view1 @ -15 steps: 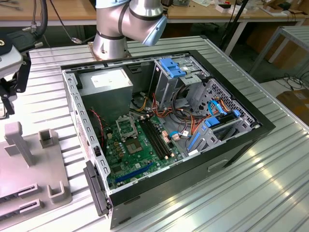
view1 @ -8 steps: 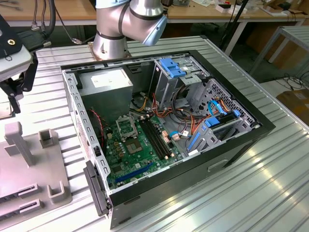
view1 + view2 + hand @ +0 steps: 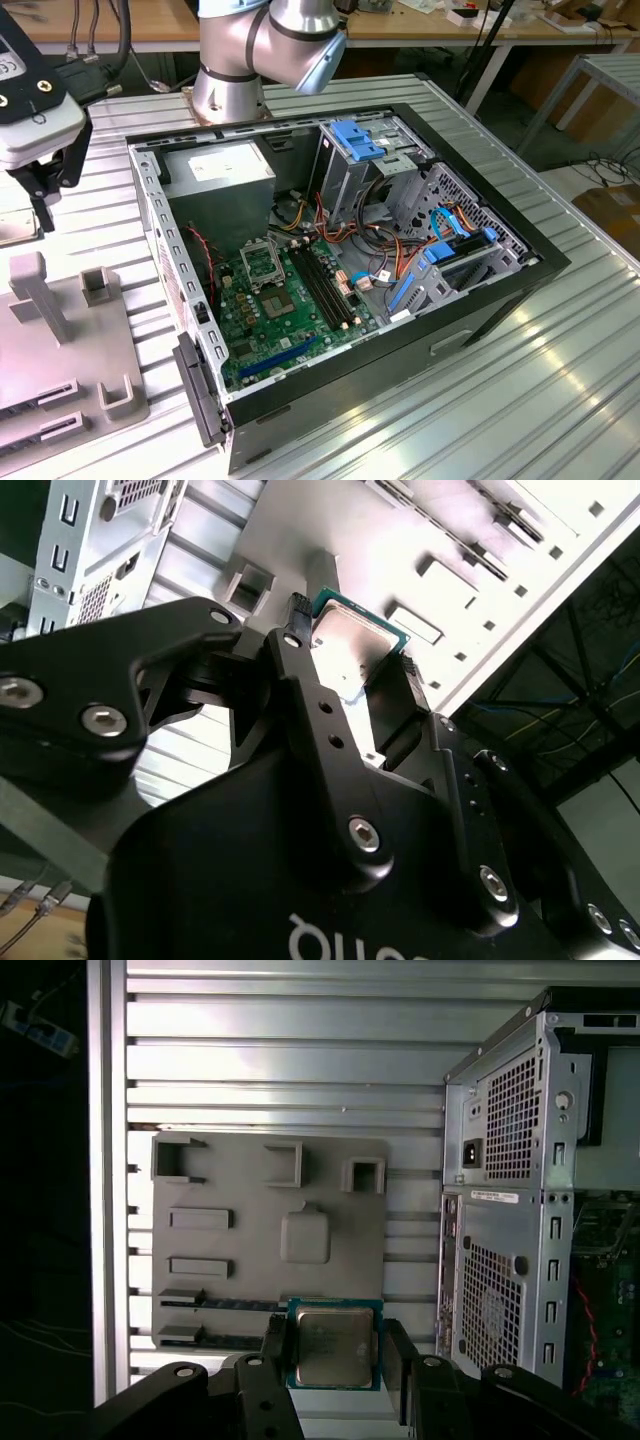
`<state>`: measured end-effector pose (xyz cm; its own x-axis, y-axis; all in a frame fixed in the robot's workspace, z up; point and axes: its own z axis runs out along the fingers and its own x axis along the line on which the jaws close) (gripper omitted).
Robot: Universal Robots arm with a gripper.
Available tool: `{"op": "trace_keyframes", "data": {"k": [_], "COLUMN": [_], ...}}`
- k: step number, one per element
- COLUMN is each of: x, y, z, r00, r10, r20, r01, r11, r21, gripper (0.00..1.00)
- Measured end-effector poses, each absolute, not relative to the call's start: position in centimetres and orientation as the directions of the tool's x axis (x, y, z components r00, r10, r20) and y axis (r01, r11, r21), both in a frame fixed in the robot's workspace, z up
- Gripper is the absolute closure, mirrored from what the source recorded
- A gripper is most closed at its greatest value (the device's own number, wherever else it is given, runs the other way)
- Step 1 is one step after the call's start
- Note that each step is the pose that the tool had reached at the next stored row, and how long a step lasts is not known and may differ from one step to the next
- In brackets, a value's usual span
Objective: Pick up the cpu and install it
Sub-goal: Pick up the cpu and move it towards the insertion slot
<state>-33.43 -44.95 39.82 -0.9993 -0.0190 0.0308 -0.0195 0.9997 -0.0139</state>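
The cpu [image 3: 333,1346], a flat square chip with a silvery top and green edge, sits between the two black fingers of my gripper [image 3: 336,1352], which is shut on its opposite edges. The second wrist view shows the same chip [image 3: 352,643] tilted between the fingertips [image 3: 296,640]. In the exterior view my gripper [image 3: 44,205] hangs at the exterior view's left, above the grey fixture plate [image 3: 40,345] and outside the open computer case [image 3: 150,200]. The motherboard's square socket [image 3: 262,262] lies inside the case, well away from the gripper.
The grey fixture plate [image 3: 230,1260] carries raised brackets, slots and a square recess [image 3: 304,1235]. The case's perforated rear wall [image 3: 510,1210] stands close beside the gripper. Inside the case are a power supply [image 3: 225,175], memory slots [image 3: 322,285], cables and blue drive brackets [image 3: 360,140].
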Motion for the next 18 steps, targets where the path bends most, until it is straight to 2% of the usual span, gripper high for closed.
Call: {"op": "trace_keyframes", "data": {"k": [18], "x": [-31.3], "y": [-44.9], "z": [39.8], "r00": [-0.999], "r10": [-0.019], "r20": [0.031], "r01": [-0.019], "r11": [1.000], "r21": [-0.014], "gripper": [0.53]}}
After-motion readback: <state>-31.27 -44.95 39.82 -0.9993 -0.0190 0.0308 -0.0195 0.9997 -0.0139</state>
